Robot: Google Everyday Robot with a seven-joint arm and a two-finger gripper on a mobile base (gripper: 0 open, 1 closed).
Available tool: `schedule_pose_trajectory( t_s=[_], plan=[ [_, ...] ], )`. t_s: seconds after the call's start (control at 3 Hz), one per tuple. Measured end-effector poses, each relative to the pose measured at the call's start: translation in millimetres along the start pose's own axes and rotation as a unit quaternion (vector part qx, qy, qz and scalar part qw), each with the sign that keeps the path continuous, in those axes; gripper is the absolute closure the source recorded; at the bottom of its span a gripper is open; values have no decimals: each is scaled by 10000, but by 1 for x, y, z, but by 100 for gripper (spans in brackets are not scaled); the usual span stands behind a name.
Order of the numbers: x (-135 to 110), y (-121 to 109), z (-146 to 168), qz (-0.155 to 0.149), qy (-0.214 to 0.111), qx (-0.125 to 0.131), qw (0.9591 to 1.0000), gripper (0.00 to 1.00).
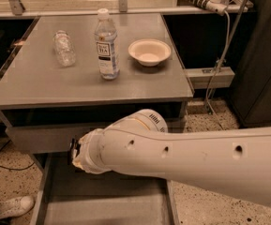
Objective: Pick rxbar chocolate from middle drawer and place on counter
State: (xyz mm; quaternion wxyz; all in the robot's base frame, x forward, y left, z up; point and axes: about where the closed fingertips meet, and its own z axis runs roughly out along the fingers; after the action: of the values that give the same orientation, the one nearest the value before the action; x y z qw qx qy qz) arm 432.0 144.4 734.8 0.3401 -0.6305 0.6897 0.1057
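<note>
My gripper (73,150) is at the left end of my white arm (186,158), over the far part of the open middle drawer (102,205), below the counter (79,81) edge. My wrist hides it, so I cannot tell its state. The rxbar chocolate is out of sight. On the counter are an upright water bottle (106,46), a toppled bottle (64,48) and a bowl (149,52).

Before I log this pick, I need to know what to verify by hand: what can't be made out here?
- rxbar chocolate: not visible in the camera view; the arm covers the back of the middle drawer.
- gripper: at the arm's tip, above the drawer's back left; mostly hidden behind the arm.
- Drawer's front: cut off by the bottom edge.
</note>
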Motion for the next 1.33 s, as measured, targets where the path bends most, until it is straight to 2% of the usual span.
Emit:
schedule_pose_trajectory(
  t_s=[0.33,0.67,1.0,1.33],
  plan=[
    [1,0,0,6,-1,-1,10000,100],
    [-23,-13,-21,-233,-33,123,9996,100],
    [-63,-29,-48,-602,-86,260,9978,100],
    [-113,-59,-78,-1066,4,456,9933,100]
  ],
)
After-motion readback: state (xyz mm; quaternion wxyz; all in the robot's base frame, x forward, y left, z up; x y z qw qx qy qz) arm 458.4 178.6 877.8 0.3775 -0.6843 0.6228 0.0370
